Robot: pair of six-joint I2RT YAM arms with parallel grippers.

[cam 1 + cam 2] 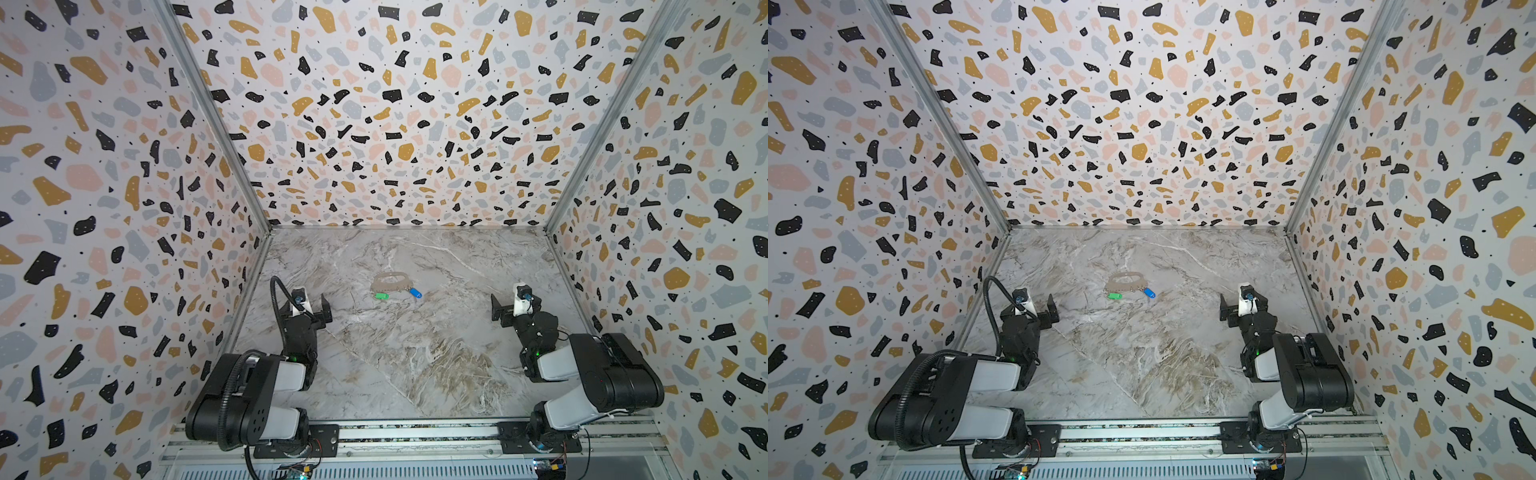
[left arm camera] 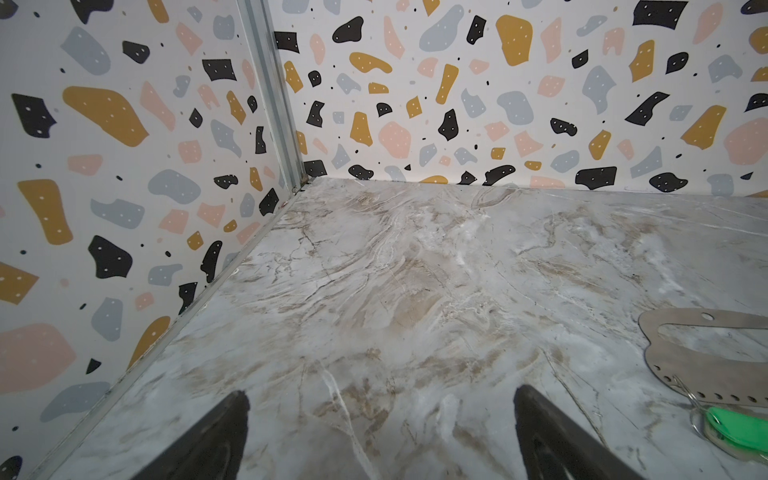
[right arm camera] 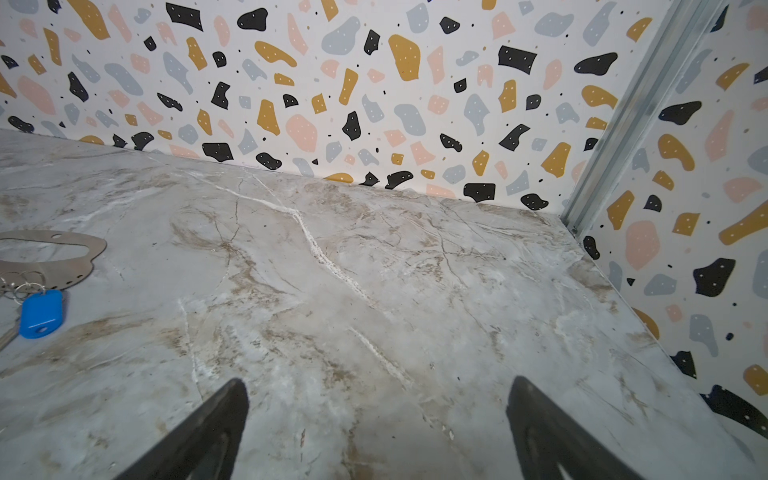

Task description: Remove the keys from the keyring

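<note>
The keyring, a flat tan plate with an oval slot, lies on the marble table towards the back middle in both top views. A green key hangs off its near left corner by a thin wire ring. A blue key hangs off its near right corner. My left gripper stands open left of them, with nothing in it. My right gripper stands open to the right, also with nothing in it. The wrist views catch the plate's ends, the green key and the blue key.
Terrazzo-patterned walls close the table in on the left, back and right, with metal corner posts. An aluminium rail carrying both arm bases runs along the front edge.
</note>
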